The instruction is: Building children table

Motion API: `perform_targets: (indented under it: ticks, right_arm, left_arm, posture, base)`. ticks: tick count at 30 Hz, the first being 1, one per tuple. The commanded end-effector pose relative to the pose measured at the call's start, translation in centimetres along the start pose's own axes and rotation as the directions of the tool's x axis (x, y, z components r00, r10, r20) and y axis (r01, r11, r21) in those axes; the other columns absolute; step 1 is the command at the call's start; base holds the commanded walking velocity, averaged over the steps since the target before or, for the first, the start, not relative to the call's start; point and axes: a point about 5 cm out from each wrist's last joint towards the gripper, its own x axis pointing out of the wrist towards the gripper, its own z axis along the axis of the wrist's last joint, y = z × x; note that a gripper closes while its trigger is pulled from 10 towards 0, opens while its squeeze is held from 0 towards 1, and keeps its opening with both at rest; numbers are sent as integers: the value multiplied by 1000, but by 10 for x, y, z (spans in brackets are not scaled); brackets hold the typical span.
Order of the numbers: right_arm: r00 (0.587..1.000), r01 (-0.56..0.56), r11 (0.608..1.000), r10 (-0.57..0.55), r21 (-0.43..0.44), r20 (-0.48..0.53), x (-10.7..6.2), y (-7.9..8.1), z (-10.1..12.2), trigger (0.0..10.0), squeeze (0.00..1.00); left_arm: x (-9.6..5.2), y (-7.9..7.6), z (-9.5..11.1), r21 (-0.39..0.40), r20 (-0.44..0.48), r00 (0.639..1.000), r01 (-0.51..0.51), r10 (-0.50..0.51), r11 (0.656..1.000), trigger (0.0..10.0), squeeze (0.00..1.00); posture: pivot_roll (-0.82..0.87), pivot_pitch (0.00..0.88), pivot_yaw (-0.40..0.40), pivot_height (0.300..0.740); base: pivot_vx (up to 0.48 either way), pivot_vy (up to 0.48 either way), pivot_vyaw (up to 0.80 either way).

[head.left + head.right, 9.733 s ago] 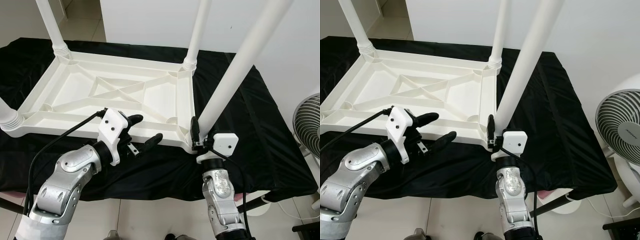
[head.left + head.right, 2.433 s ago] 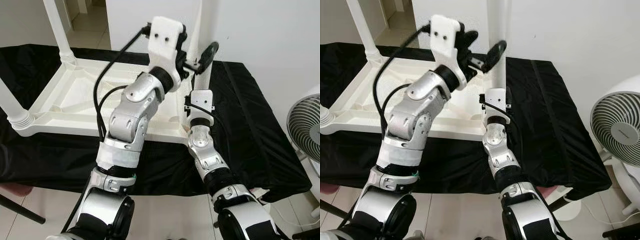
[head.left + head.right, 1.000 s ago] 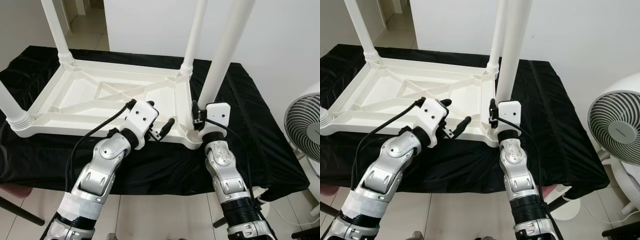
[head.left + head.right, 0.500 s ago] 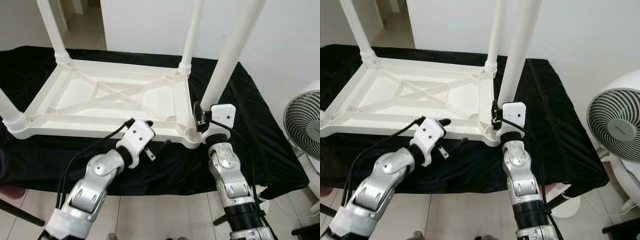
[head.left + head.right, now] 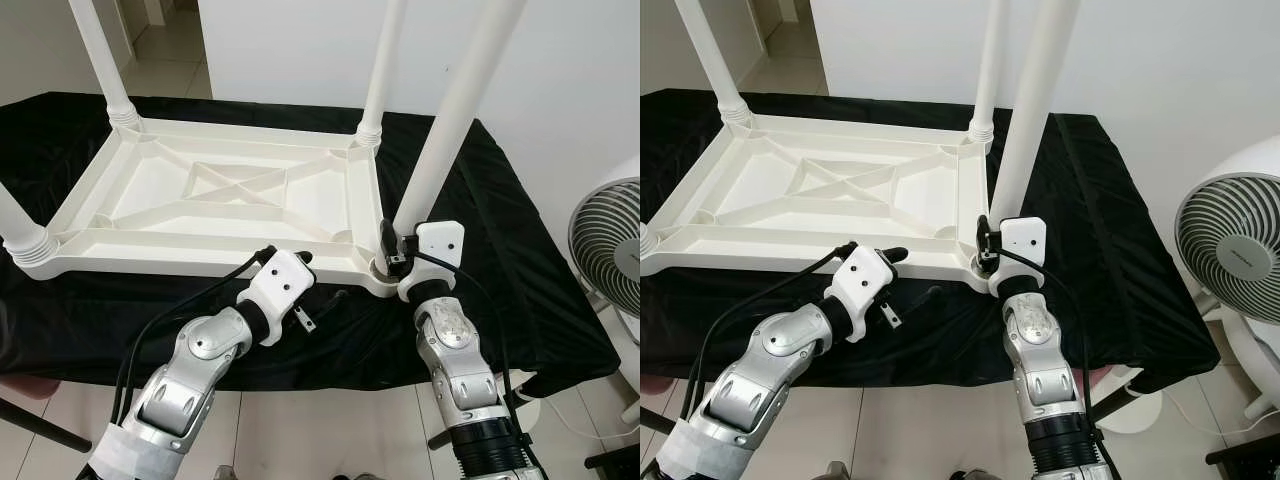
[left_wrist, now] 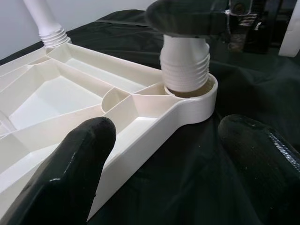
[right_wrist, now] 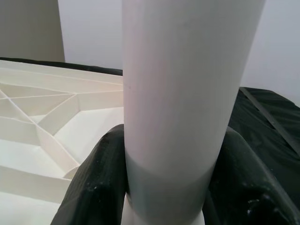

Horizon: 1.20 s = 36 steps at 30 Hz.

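The white plastic table top (image 5: 230, 200) lies upside down on black cloth. Legs stand in its far left (image 5: 105, 60) and far right (image 5: 380, 70) corners, and a stub of another leg (image 5: 20, 235) shows at the near left. My right gripper (image 5: 392, 252) is shut on the near right leg (image 5: 450, 120) just above its socket; in the right wrist view its fingers (image 7: 96, 183) press both sides of the leg (image 7: 178, 93). My left gripper (image 5: 322, 280) is open by the table's front rim, holding nothing. Ahead of it, the leg's threaded end (image 6: 185, 65) sits in the corner socket (image 6: 199, 101).
The black cloth (image 5: 520, 260) covers the work surface and drops off at the near edge. A white fan (image 5: 610, 240) stands on the floor to the right. A white wall rises just behind the table.
My left gripper came down from up by the near right leg to the table's front rim and stayed open. The right gripper has kept its hold on the leg's base.
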Motion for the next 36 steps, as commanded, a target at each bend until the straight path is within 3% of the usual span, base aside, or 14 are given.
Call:
perform_targets:
  ticks: [1, 21, 36]
  right_arm:
    - [1000, -12, 1000, 12, 3, -18, -2, 1, -2, 10000, 0]
    - [994, -75, 997, 74, -11, -81, -16, 3, -14, 10000, 0]
    - [978, -186, 982, 181, -39, -106, -25, 7, -20, 10000, 0]
  left_arm:
    - [0, -8, 0, -7, -2, 995, 101, -101, 995, 10000, 0]
    - [-2, -8, 5, -21, 11, 995, 103, -102, 994, 10000, 0]
    - [-4, -11, 6, -27, 9, 993, 118, -118, 993, 10000, 0]
  posture:
    - [117, 91, -37, 740]
    - [120, 95, -29, 740]
    - [119, 105, -26, 740]
  base:
    - [0, 0, 0]
    - [0, 0, 0]
    - [0, 0, 0]
